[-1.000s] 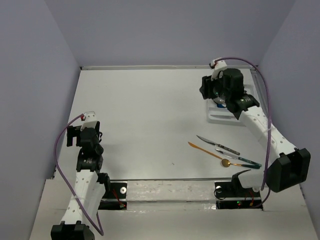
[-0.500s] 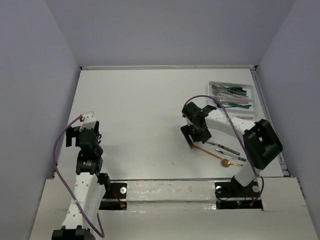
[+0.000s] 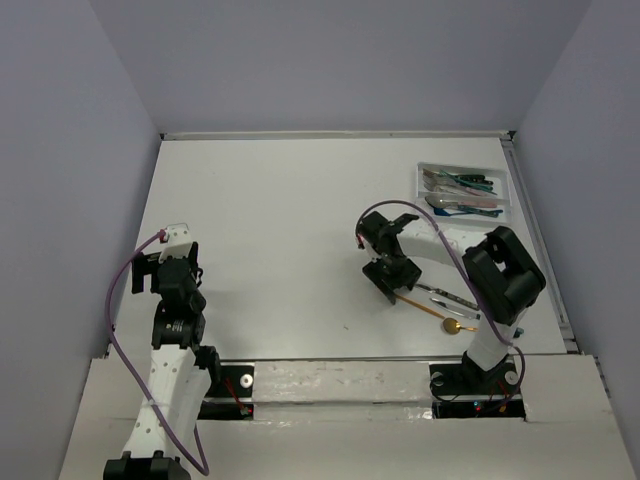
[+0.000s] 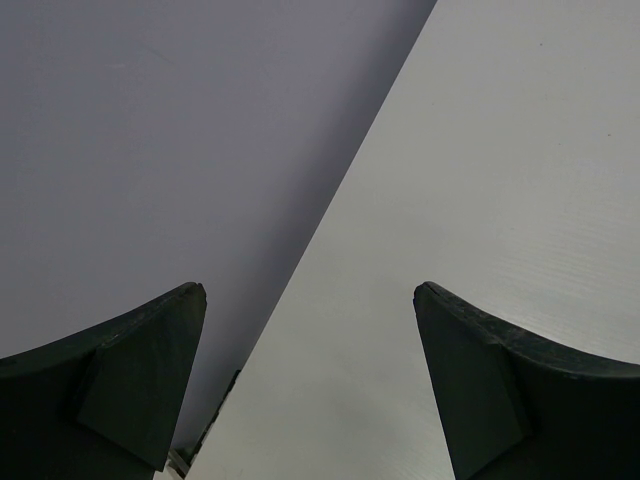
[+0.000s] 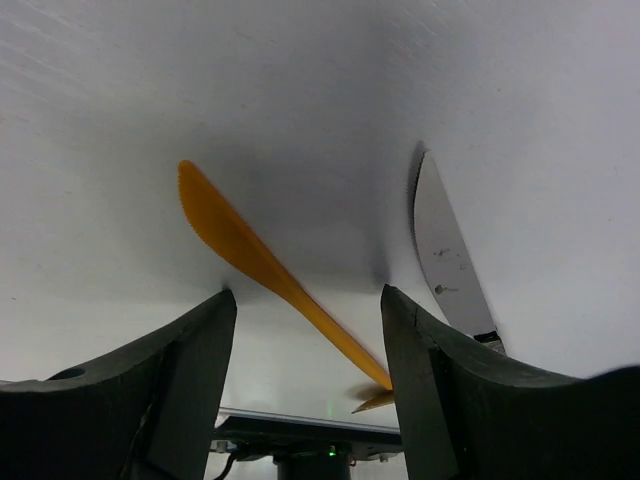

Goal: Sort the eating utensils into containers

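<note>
Orange knife: is lying flat on the white table, its serrated blade pointing away from the wrist camera and its handle running back between the two fingers of the right gripper.
Right gripper: is hanging low over the table, right of centre, with its jaws standing apart and straddling the orange knife. Neither finger is visibly pressing on the knife, so nothing is being grasped.
Silver knife: is lying just beside the orange one, outside the gripper's other finger, with its toothed edge facing the orange blade. Its dark handle is disappearing behind that finger.
Gold spoon: is lying with its round bowl at the near end of the orange knife's handle, towards the arm bases. Whether the two are touching is too small to tell.
Tray: is sitting at the far right of the table, white and rectangular, well apart from the right gripper.
Sorted utensils: are lying lengthwise in the tray, several of them with pink or teal handles. Which compartment each is occupying is too small to tell.
Left gripper: is hovering over the left side of the table, next to the lilac wall. Its fingers are spread wide with nothing between them, well apart from every utensil.
</note>
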Controlling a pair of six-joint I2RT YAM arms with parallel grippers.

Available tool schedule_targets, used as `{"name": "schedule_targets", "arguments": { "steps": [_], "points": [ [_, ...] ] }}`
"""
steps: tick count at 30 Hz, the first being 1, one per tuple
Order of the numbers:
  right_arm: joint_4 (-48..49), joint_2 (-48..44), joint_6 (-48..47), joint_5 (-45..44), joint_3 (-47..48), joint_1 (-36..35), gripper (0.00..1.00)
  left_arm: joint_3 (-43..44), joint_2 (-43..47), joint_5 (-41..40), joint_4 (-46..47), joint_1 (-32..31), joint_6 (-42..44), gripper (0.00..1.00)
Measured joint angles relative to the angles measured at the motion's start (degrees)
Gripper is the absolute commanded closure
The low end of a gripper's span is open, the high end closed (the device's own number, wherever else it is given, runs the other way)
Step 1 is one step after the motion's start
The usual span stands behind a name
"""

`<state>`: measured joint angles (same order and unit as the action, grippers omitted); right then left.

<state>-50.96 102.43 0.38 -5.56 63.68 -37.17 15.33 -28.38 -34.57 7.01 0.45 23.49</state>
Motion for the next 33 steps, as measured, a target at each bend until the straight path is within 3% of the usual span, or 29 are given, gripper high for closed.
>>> {"name": "schedule_targets", "arguments": {
  "steps": [2, 3, 4, 5, 8, 16, 19, 22, 23, 26, 29, 33],
  "points": [
    [-0.04, 0.2, -1.79, -0.09, 0.02, -0.46, 0.46, 0.0, -0.07, 0.0, 0.0, 0.0, 0.0, 0.01],
    [-0.07, 0.35, -2.36, -0.07, 0.02, -0.5, 0.59, 0.0, -0.07, 0.0, 0.0, 0.0, 0.0, 0.01],
    [-0.11, 0.44, -3.08, -0.07, 0.02, -0.61, 0.83, 0.0, -0.07, 0.0, 0.0, 0.0, 0.0, 0.01],
    [-0.11, 0.57, -3.67, -0.07, 0.02, -0.79, 0.92, 0.0, -0.07, 0.0, 0.0, 0.0, 0.0, 0.01],
    [-0.48, 1.22, -5.33, -0.76, 0.11, -1.07, 0.99, 0.0, -0.09, -0.02, 0.0, 0.0, 0.0, 0.01],
    [-1.44, 2.25, -7.87, 1.51, 1.4, -1.62, 1.0, 0.0, -0.11, -0.04, 0.0, 0.0, 0.0, 0.01],
    [-4.24, 6.1, -8.41, 1.64, 6.08, -2.29, 1.0, 0.0, -0.11, -0.07, 0.02, 0.0, 0.0, 0.01],
    [-6.58, 11.3, -8.61, 1.66, 14.08, -3.63, 0.91, 0.0, -0.11, -0.07, 0.0, 0.0, 0.0, 0.01],
    [-6.51, 13.4, -8.79, 1.99, 17.77, -4.26, 0.8, 0.0, -0.11, -0.09, 0.02, 0.0, 0.0, 0.01],
    [-3.54, 18.62, -9.29, 3.76, 27.78, -5.84, 0.63, -0.02, -0.11, -0.22, 0.02, 0.0, 0.02, 0.01],
    [5.27, 20.65, -9.73, 6.03, 32.17, -6.86, 0.6, -0.48, -0.11, -0.24, 0.02, 0.0, 0.02, 0.01],
    [11.26, 19.67, -10.05, 7.45, 29.55, -7.52, 0.57, -0.74, -0.11, -0.24, 0.04, 0.0, 0.02, 0.01]
  ]
}}
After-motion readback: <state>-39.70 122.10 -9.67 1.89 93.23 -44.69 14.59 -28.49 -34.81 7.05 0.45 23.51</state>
